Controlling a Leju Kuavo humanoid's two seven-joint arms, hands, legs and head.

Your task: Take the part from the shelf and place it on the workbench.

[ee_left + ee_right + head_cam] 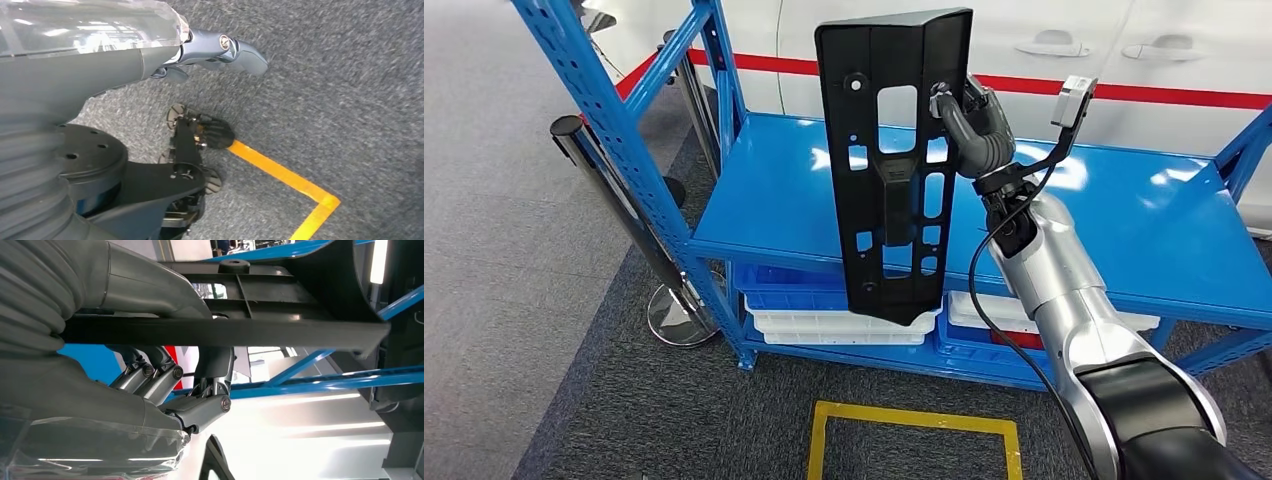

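A long black plastic part (892,165) with several cut-outs hangs upright in the air in front of the blue shelf (1124,230). My right hand (972,120) grips it near its upper right edge, the thumb on the near face. Up close in the right wrist view, the part's ribbed edge (240,332) runs between the thumb (145,287) and the darker fingers (165,377) of that hand. My left hand (220,50) hangs over grey carpet in the left wrist view, holding nothing, its fingers loosely extended.
White and blue trays (844,325) sit on the shelf's lower level. A chrome stanchion post (624,210) stands left of the shelf. A yellow taped square (914,420) marks the carpet in front. A white vehicle with a red stripe (1184,95) is behind.
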